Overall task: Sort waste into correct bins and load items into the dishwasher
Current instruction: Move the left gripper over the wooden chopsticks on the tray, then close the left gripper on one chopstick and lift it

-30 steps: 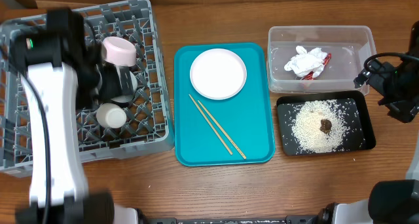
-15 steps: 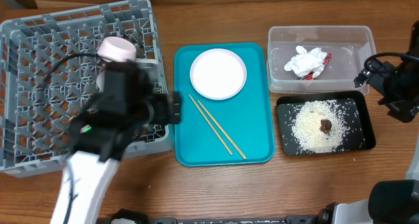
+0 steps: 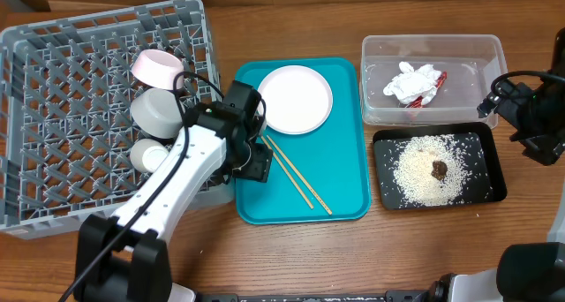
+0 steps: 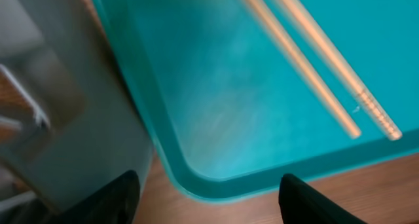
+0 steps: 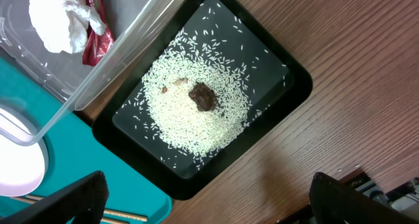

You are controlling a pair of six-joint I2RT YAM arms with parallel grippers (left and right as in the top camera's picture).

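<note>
The grey dish rack holds the pink-sided dish, the grey metal bowl and the small white cup. The white plate and the wooden chopsticks lie on the teal tray. My left gripper is open and empty, low over the tray's left front corner, with the chopsticks just beyond it. The clear tub holds the tissue and the red wrapper. The black tray holds the rice and the brown lump. My right gripper is open and empty above the black tray's edge.
The rack's grey wall stands right beside the left gripper. A narrow strip of bare wood runs between the rack and the teal tray. The right arm hangs at the table's right edge beside the tub and the black tray.
My left arm has swung right from over the rack to the teal tray's left edge. The bowl and cup now show in the rack. The right arm has not moved.
</note>
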